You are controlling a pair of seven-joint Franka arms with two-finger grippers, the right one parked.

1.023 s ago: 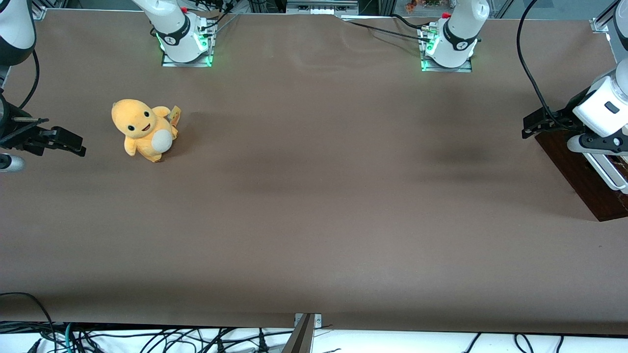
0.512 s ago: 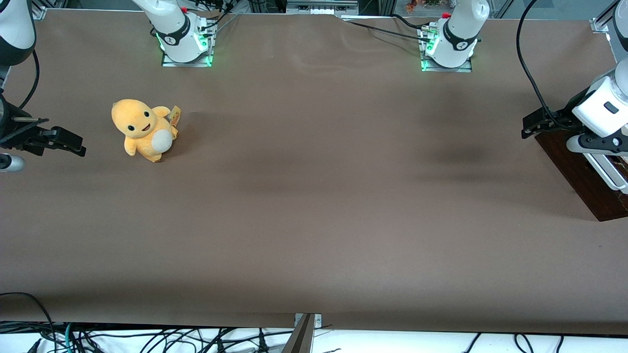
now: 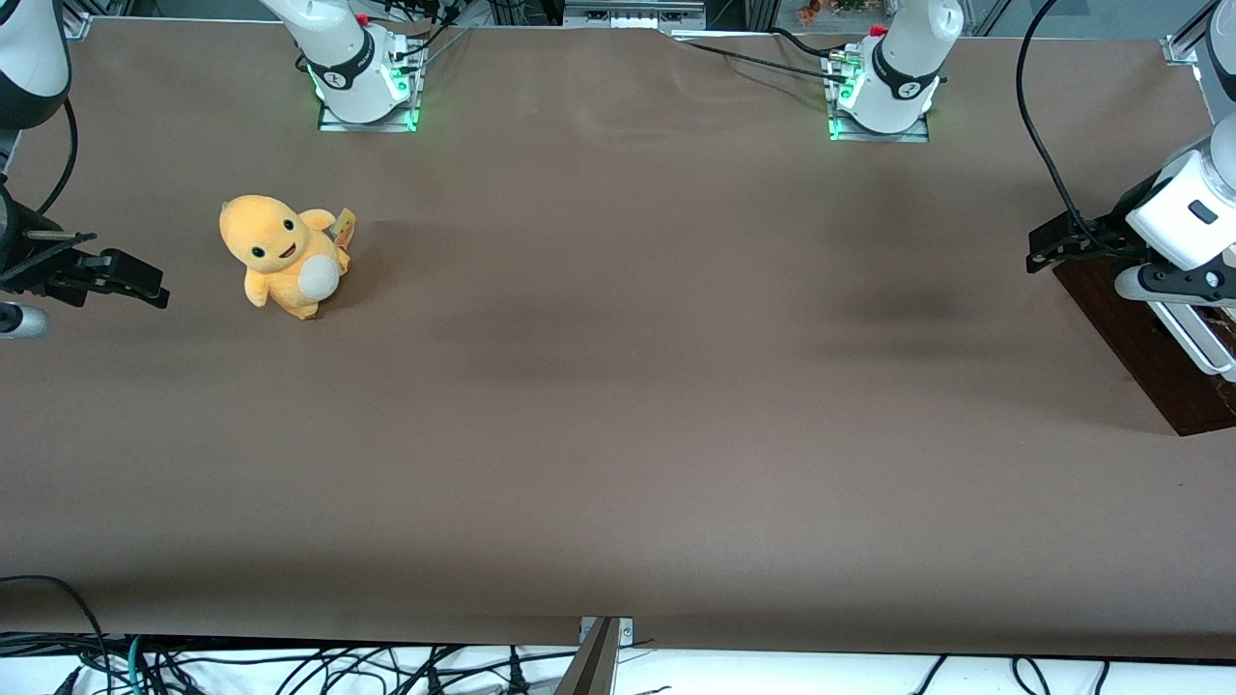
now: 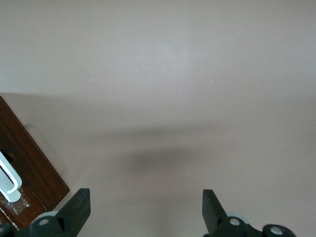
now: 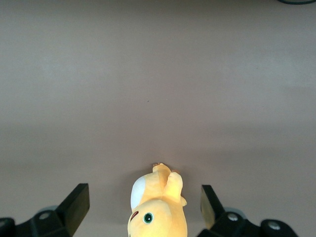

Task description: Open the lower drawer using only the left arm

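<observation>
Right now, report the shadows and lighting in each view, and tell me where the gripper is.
Front view: even light, a soft dark shadow on the table beside the lower drawer, green glow at both arm bases. Left wrist view: a blurred shadow band on the table, the gripper open above it, the drawer's white handle close by. Right wrist view: flat light, the plush toy sharp.

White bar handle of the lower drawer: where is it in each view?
Front view: white bar handle at the working arm's end of the table, just under the left arm, on the dark lower drawer.
Left wrist view: handle beside the open gripper, not between its fingers.
Right wrist view: not in it.
Shared landmark: the dark brown drawer front.
</observation>
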